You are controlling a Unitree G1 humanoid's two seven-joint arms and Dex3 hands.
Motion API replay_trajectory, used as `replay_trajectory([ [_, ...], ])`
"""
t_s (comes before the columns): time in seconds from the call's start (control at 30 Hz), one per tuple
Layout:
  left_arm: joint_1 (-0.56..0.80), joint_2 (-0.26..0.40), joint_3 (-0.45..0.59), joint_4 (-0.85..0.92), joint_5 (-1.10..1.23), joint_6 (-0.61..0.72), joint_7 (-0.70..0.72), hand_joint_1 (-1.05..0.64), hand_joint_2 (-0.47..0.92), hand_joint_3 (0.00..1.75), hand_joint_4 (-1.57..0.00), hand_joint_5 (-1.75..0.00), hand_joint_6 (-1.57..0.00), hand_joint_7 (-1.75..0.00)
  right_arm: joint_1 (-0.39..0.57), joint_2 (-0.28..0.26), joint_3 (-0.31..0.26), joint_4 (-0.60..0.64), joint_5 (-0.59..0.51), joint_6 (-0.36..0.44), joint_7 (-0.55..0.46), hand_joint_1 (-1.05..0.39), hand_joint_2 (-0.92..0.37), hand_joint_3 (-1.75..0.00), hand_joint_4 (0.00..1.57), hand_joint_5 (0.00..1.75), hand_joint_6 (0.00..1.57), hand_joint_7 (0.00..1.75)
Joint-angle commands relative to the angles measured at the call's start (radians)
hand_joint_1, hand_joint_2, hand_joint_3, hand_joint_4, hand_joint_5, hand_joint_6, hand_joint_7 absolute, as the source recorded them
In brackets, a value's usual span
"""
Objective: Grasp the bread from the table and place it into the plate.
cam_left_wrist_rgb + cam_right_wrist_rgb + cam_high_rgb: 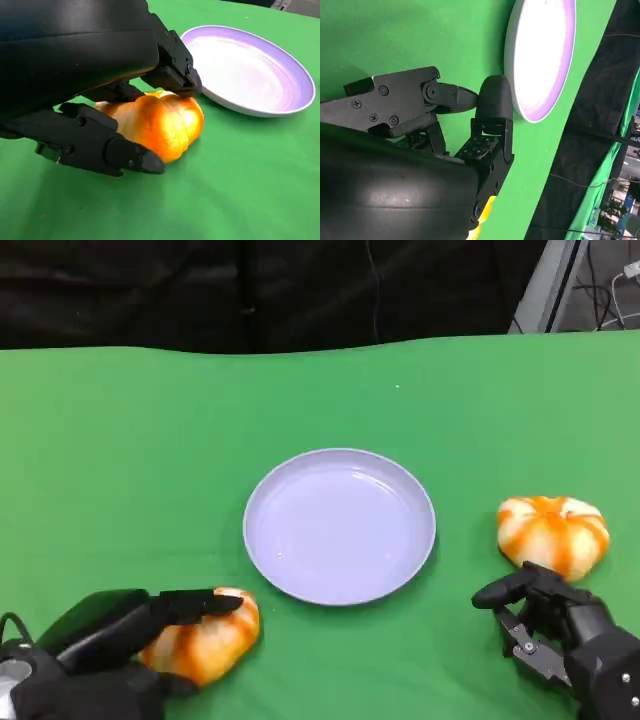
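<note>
Left hand (pixel 120 640) fingers wrapping 1 bread (pixel 205 640), not lifted yet; plate (pixel 340 525) w/o bread; right hand (pixel 560 635) closed, holding nothing, by 2nd bread (pixel 553 532).

Left hand (pixel 130 635) fingers (pixel 132 156) spread, right hand (pixel 555 625) seemingly closed

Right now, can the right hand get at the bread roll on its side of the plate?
Probably yes. The right hand sits just in front of that bread roll, fingers curled and holding nothing, with only bare green cloth around the roll. The plate lies off to one side.
</note>
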Motion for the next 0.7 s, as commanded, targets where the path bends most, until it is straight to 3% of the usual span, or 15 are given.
replay_trajectory([
  [0.03, 0.032, 0.018, -0.007, 0.012, 0.001, 0.05, -0.032, -0.02, 0.92, 0.04, -0.64, -0.01, -0.53, -0.01, 0.015, -0.012, -0.003, 0.007, 0.004, 0.016, 0.002, -0.3, -0.92, -0.39, 0.68, 1.75, 0.78, 1.11],
  [0.3, 0.039, 0.019, -0.011, -0.002, 0.014, 0.064, -0.014, 0.04, 0.92, 0.03, -0.67, -0.01, -0.6, -0.03, 0.015, -0.013, -0.002, 0.005, 0.002, 0.014, 0.001, -0.29, -0.92, -0.4, 0.68, 1.75, 0.78, 1.11],
  [0.47, 0.032, 0.003, -0.025, 0.017, 0.109, 0.071, 0.105, 0.04, 0.92, 0.09, -0.76, -0.05, -0.69, -0.05, 0.014, -0.013, -0.002, 0.004, 0.002, 0.019, 0.001, -0.3, -0.92, -0.4, 0.69, 1.75, 0.78, 1.11],
  [0.5, 0.028, -0.012, -0.03, 0.03, 0.141, 0.079, 0.158, 0.02, 0.91, 0.05, -1.07, -0.07, -0.97, -0.08, 0.013, -0.013, -0.003, 0.006, 0.006, 0.018, 0.003, -0.3, -0.92, -0.4, 0.69, 1.75, 0.78, 1.12],
  [0.53, 0.025, -0.03, -0.033, 0.044, 0.168, 0.085, 0.216, 0.01, 0.91, 0.03, -1.21, -0.06, -1.09, -0.06, 0.012, -0.012, -0.004, 0.007, 0.008, 0.017, 0.004, -0.3, -0.92, -0.4, 0.69, 1.75, 0.78, 1.12],
  [0.6, 0.02, -0.052, -0.036, 0.072, 0.197, 0.08, 0.299, -0.04, 0.92, 0.15, -1.44, -0.1, -1.32, -0.1, 0.011, -0.012, -0.003, 0.007, 0.005, 0.019, -0.001, -0.3, -0.92, -0.4, 0.68, 1.75, 0.77, 1.12],
  [0.67, 0.016, -0.065, -0.036, 0.095, 0.206, 0.072, 0.349, -0.05, 0.92, 0.19, -1.5, -0.12, -1.38, -0.1, 0.01, -0.012, -0.002, 0.007, 0.0, 0.019, -0.004, -0.31, -0.92, -0.39, 0.68, 1.75, 0.77, 1.12],
  [0.7, 0.013, -0.07, -0.036, 0.105, 0.207, 0.069, 0.369, -0.08, 0.88, 0.3, -1.34, -0.55, -1.41, -0.17, 0.01, -0.013, 0.0, 0.007, -0.002, 0.017, -0.006, -0.31, -0.92, -0.39, 0.68, 1.75, 0.77, 1.12],
])
